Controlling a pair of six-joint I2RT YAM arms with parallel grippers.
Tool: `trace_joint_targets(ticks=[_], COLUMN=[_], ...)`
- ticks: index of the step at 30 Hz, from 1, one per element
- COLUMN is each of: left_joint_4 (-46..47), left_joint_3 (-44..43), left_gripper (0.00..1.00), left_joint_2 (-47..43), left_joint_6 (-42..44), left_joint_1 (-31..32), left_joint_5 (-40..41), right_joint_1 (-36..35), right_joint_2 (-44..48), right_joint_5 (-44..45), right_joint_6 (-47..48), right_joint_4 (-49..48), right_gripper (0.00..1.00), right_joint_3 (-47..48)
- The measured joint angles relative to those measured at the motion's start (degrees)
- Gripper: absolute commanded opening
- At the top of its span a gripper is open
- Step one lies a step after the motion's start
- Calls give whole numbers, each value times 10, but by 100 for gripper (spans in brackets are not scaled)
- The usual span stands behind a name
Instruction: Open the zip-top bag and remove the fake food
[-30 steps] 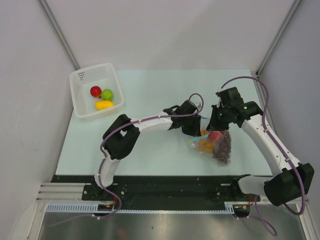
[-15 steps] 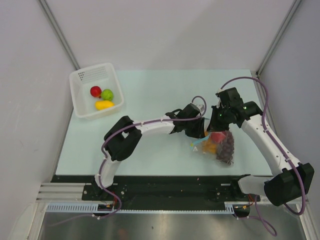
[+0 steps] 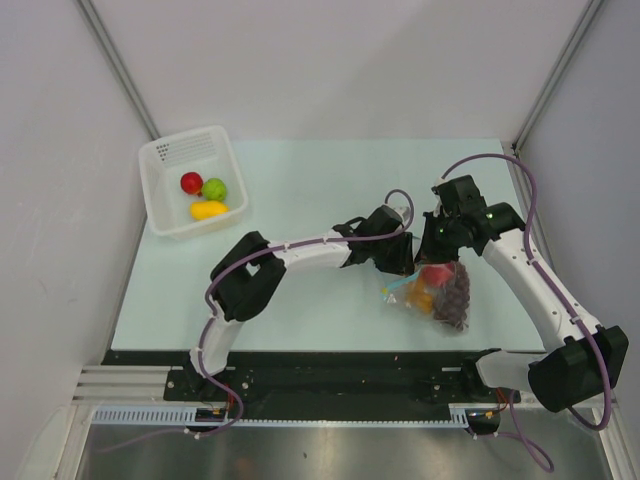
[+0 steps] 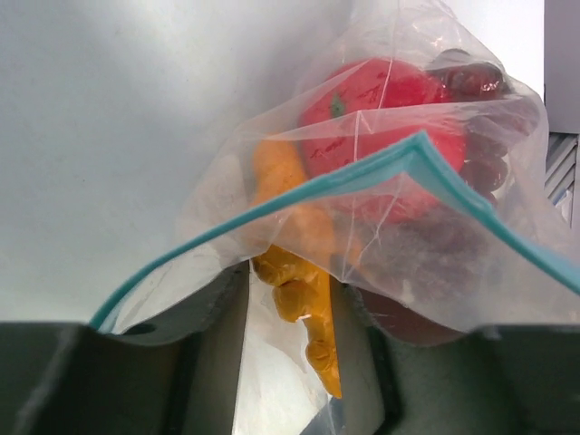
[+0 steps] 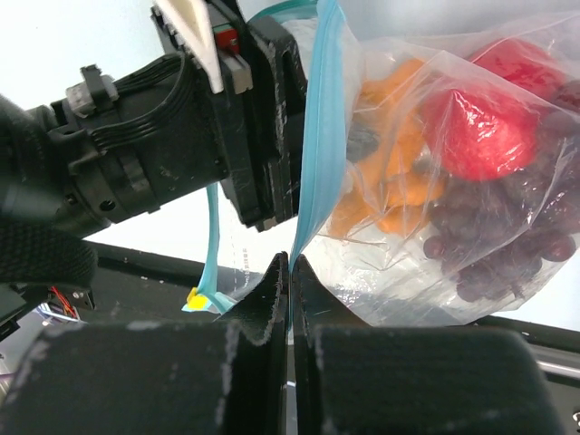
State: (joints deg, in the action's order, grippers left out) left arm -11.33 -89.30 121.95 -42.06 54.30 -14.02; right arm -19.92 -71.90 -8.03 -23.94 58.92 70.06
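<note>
One zip-top bag (image 3: 442, 296) mid-right of table (image 3: 300, 180), three pieces inside: red fruit (image 4: 381, 118), orange piece (image 4: 290, 236), grape bunch (image 5: 494, 245); three more in far-left basket (image 3: 165, 222): second red fruit (image 3: 191, 182), green fruit (image 3: 214, 188), yellow piece (image 3: 208, 210). Right gripper (image 5: 290, 272) clamped on bag's teal zip strip (image 5: 322, 136); left gripper (image 4: 299, 308) part-open in bag mouth, orange piece between its jaws.

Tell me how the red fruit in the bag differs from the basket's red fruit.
The bagged red fruit is inside the clear zip-top bag; the basket's red fruit lies uncovered. The bagged one sits beside grapes and an orange piece; the basket one sits by a green fruit. Both are round, red.
</note>
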Motion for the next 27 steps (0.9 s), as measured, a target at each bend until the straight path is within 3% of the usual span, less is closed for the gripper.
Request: trace_joint_targets(ticks=[4, 11, 16, 19, 25, 27], left_joint_4=[-6, -36, -55, -50, -23, -17], left_joint_3=[-16, -42, -47, -45, -44, -44], left_gripper=[33, 48, 45, 38, 0, 0], left_joint_2=[14, 40, 44, 44, 44, 44], left_joint_6=[-1, -9, -19, -27, -44, -44], left_joint_1=[0, 0, 1, 1, 1, 1], left_joint_5=[-2, -17, -34, -47, -67, -72], right_joint_1=[0, 0, 0, 0, -1, -1], right_joint_2=[0, 2, 3, 3, 4, 5], right_joint_5=[2, 4, 7, 8, 12, 14], right_joint_6=[0, 0, 0, -1, -4, -4], right_joint_4=[0, 4, 6, 6, 6, 7], right_gripper=[0, 0, 0, 0, 0, 0], right_joint_3=[0, 0, 0, 0, 0, 0])
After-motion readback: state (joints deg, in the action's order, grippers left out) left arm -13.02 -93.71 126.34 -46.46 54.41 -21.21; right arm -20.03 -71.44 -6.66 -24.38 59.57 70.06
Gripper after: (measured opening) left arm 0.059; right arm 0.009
